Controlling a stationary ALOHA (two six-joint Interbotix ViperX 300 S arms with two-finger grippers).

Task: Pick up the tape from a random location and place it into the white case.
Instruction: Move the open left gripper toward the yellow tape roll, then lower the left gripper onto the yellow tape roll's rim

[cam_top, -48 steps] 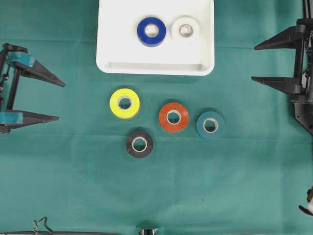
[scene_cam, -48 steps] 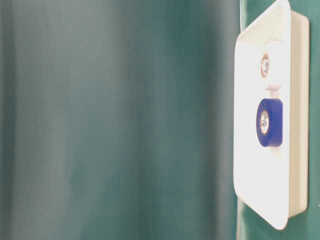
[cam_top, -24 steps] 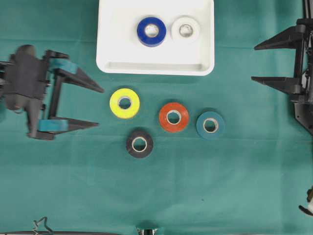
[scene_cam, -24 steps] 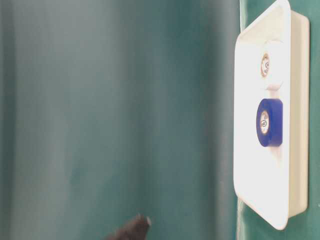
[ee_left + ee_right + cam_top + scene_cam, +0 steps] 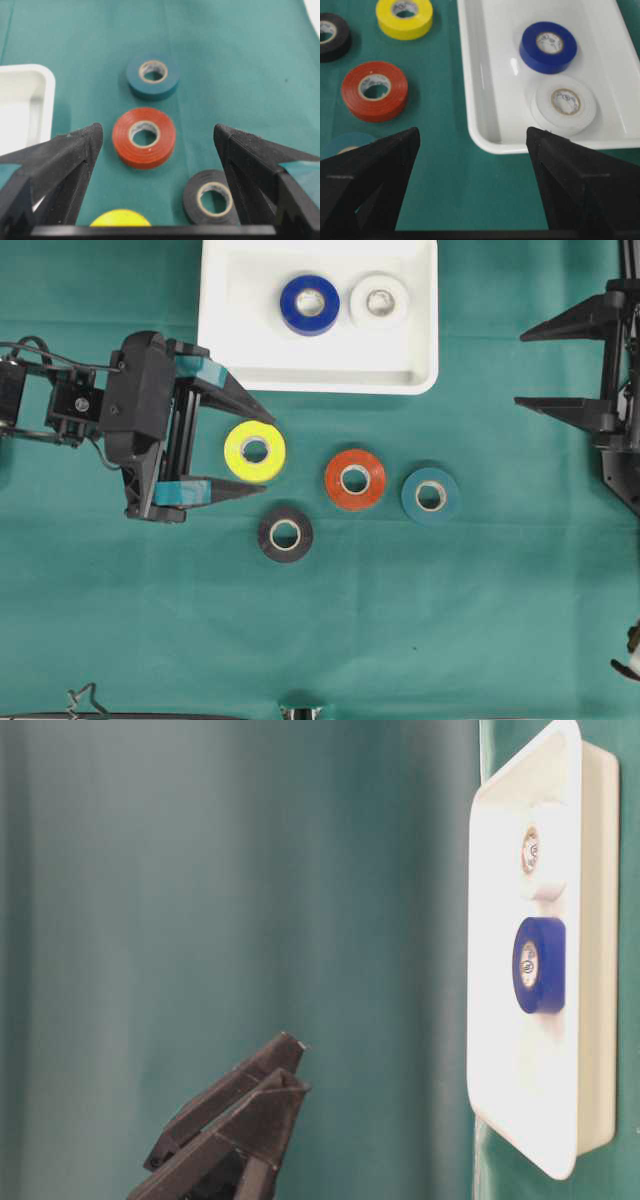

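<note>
Now left gripper (image 5: 266,452) spread wide, yellow tape (image 5: 255,451) between fingertips, untouched.

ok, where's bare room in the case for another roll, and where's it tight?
White case: the left half, beside the blue roll, and the front strip are bare. Blue and white roll crowd the back right. On the cloth, yellow roll sits between the left gripper fingers.

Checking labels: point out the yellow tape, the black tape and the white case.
yellow tape (image 5: 255,451): overhead view, on its top face.
black tape (image 5: 285,533): overhead view, on its top face.
white case (image 5: 318,376): overhead view, on its near rim.
</note>
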